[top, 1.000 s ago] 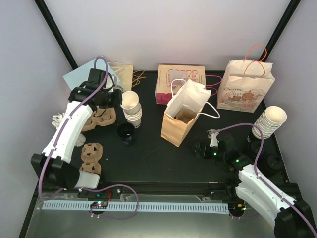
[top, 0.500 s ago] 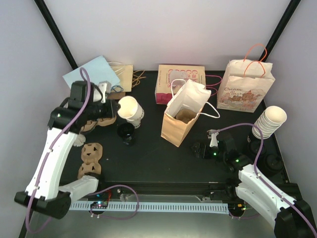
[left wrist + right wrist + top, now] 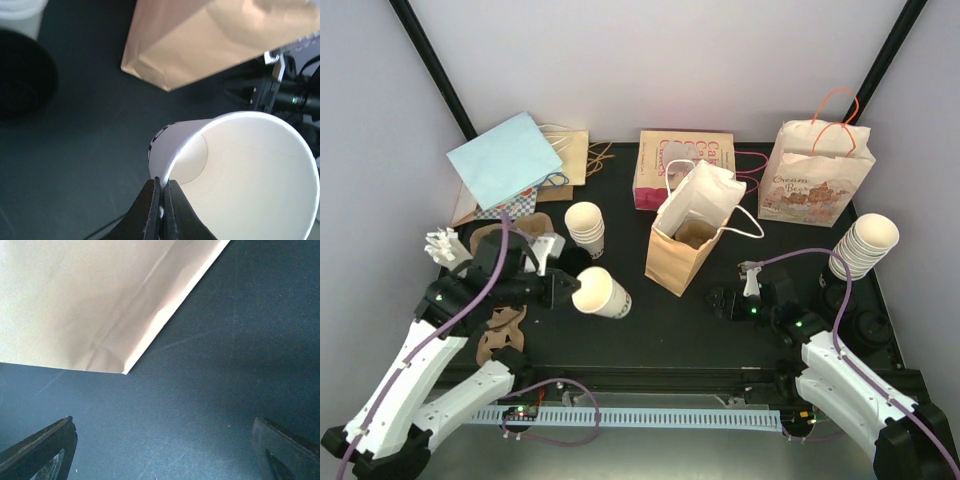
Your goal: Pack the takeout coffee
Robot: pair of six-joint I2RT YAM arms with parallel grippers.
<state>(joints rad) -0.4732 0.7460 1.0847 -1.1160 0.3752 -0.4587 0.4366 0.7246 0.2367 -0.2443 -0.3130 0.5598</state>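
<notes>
Left gripper (image 3: 569,291) jaws pinched narrow on the rim wall of the paper cup (image 3: 601,293), one finger inside and one outside; the left wrist view shows the pinch (image 3: 161,192) clearly. Cup (image 3: 240,175) is tipped on its side, empty, mouth facing the bench's left edge. It is left of centre, with the bench (image 3: 660,320) behind it in view, toward the near edge, apart from the open kraft bag (image 3: 672,258). Can't tell if it touches the bench. A dark round lid (image 3: 20,75), blurred, is near the foot of a cup stack (image 3: 585,228) that stands further back.

Right gripper (image 3: 724,301) is low, just right of the kraft bag's base, jaws wide and holding nothing; only the bag's corner (image 3: 85,300) and bare bench show between them (image 3: 162,424). A second cup stack (image 3: 865,245) is by the right edge. Pulp carriers (image 3: 503,333) are near the left edge.
</notes>
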